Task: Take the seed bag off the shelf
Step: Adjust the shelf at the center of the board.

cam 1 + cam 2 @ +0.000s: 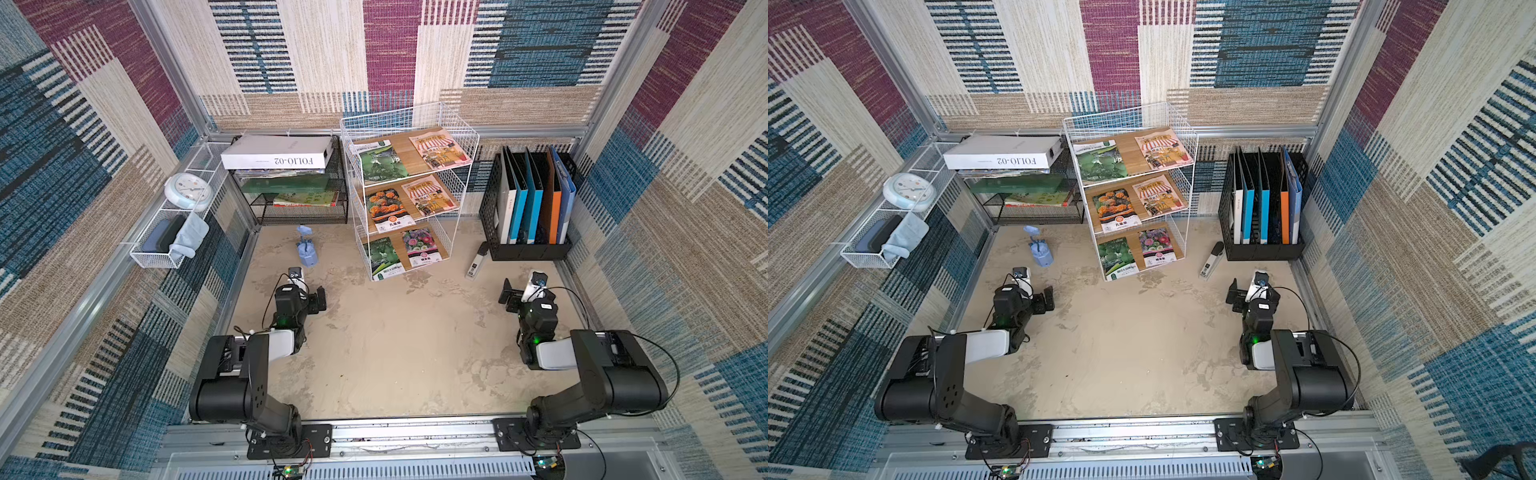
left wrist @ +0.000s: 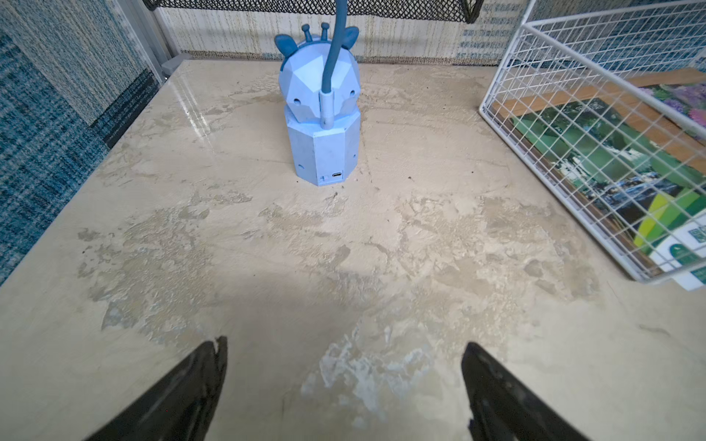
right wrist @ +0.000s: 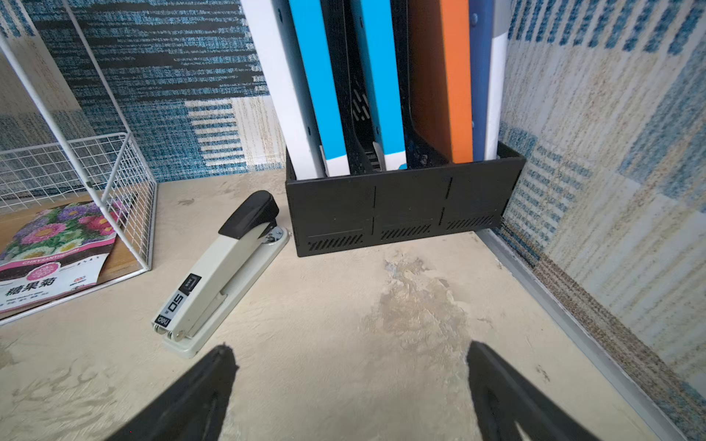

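Note:
The shelf [image 1: 401, 146] is a white wire rack with three wooden tiers, standing at the back middle in both top views. Several seed bags lie on it, two per tier: a green one [image 1: 382, 161] and a shopfront one [image 1: 439, 148] on top, a marigold one [image 1: 386, 205] in the middle, a pink-flower one [image 1: 420, 247] at the bottom [image 3: 49, 244]. My left gripper [image 2: 344, 341] [image 1: 306, 291] hangs open over bare table, left of the shelf. My right gripper [image 3: 350, 345] [image 1: 523, 291] is open too, to the shelf's right. Neither holds anything.
A blue giraffe lamp [image 2: 323, 126] stands ahead of the left gripper. A stapler [image 3: 221, 267] lies between the shelf and a black file holder [image 3: 405, 214]. A black mesh tray rack [image 1: 299, 208] carries a white box [image 1: 276, 153]. A wire basket [image 1: 158, 253] hangs on the left wall.

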`<state>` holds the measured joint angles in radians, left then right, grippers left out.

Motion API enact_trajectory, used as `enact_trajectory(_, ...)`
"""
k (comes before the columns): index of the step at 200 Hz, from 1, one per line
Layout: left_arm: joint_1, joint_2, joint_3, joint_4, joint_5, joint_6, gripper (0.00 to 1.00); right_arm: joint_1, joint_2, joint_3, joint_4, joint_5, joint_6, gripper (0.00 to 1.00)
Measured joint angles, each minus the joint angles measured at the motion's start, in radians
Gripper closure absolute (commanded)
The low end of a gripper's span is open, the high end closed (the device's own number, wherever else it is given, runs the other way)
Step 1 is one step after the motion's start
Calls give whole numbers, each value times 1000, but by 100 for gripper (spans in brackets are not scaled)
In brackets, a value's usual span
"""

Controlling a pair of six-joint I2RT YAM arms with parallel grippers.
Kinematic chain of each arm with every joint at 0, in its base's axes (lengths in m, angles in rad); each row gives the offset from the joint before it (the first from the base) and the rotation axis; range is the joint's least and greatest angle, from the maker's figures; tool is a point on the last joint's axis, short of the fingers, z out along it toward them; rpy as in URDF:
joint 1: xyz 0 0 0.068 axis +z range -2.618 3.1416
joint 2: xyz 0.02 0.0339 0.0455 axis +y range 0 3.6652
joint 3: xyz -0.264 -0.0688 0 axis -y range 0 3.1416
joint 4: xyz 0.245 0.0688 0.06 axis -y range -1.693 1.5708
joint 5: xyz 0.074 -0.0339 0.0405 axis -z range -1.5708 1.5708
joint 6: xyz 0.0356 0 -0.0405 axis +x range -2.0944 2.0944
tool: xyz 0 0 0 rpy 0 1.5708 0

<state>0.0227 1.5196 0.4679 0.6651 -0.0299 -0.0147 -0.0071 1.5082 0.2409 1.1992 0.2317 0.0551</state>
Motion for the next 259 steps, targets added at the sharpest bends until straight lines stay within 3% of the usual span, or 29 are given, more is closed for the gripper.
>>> enact_trajectory(242, 0, 0, 0, 0, 0, 0, 1, 0, 0, 0, 0, 0, 0, 0)
enact_trajectory(259, 0, -1, 0, 0, 0, 0, 1, 0, 0, 0, 0, 0, 0, 4)
